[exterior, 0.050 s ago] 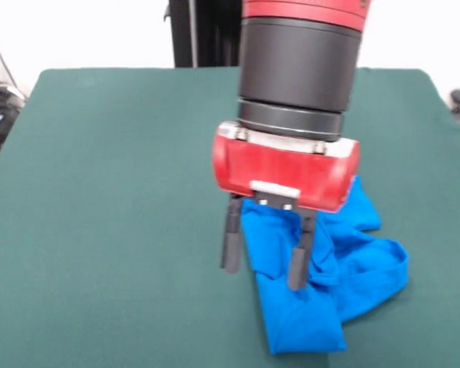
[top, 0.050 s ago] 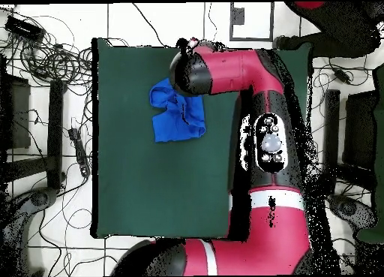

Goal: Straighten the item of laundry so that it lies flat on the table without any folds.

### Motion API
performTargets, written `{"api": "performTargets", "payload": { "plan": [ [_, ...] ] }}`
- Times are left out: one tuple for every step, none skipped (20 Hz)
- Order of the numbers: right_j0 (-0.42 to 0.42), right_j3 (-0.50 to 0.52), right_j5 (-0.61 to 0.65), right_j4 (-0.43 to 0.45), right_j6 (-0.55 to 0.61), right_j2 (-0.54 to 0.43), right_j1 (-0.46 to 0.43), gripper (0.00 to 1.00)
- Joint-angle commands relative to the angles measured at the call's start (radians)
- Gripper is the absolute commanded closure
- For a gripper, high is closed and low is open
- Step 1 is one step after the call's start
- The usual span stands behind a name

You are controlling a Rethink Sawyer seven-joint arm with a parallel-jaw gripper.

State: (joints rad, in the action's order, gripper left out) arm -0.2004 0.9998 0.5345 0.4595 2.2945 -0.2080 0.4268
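Front view | red-bodied end effector with black fingers (exterior, 0.050 s ago: 264,266) spread open, gripping nothing, over left edge of crumpled bright blue cotton T-shirt (exterior, 0.050 s ago: 345,264) | shirt bulk extends right and nearward on dark green felt desk (exterior, 0.050 s ago: 107,192)

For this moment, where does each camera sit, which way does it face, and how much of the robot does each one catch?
Front view: across the table, facing the robot; shows the wrist and the open gripper at the crumpled blue shirt.
Overhead view: above the table, looking straight down; shows the whole red arm bending over the shirt; gripper hidden beneath it.
Shared: green table, shirt, arm.
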Motion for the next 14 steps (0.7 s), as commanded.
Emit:
{"api": "performTargets", "payload": {
  "plan": [
    [0.047, 0.251, -0.039, 0.025, -0.033, -0.033, -0.007, 0.00],
    [0.050, 0.260, -0.040, 0.028, -0.031, -0.028, -0.003, 0.00],
    [0.049, 0.276, -0.052, 0.030, -0.029, -0.027, 0.002, 0.00],
    [0.042, 0.290, -0.062, 0.030, -0.034, -0.032, 0.008, 0.00],
    [0.033, 0.301, -0.070, 0.029, -0.042, -0.039, 0.011, 0.00],
    [0.023, 0.310, -0.075, 0.030, -0.054, -0.046, 0.013, 0.00],
    [0.011, 0.316, -0.082, 0.031, -0.067, -0.056, 0.012, 0.00],
    [-0.001, 0.322, -0.089, 0.032, -0.081, -0.066, 0.011, 0.00],
    [-0.013, 0.327, -0.096, 0.032, -0.093, -0.077, 0.010, 0.00],
    [-0.024, 0.333, -0.099, 0.030, -0.104, -0.089, 0.010, 0.00],
    [-0.030, 0.339, -0.102, 0.028, -0.108, -0.096, 0.010, 0.00],
    [-0.033, 0.343, -0.102, 0.027, -0.109, -0.099, 0.011, 0.00],
    [-0.035, 0.346, -0.105, 0.028, -0.106, -0.100, 0.010, 0.00],
    [-0.035, 0.347, -0.107, 0.028, -0.103, -0.101, 0.009, 0.00]
  ]
}}
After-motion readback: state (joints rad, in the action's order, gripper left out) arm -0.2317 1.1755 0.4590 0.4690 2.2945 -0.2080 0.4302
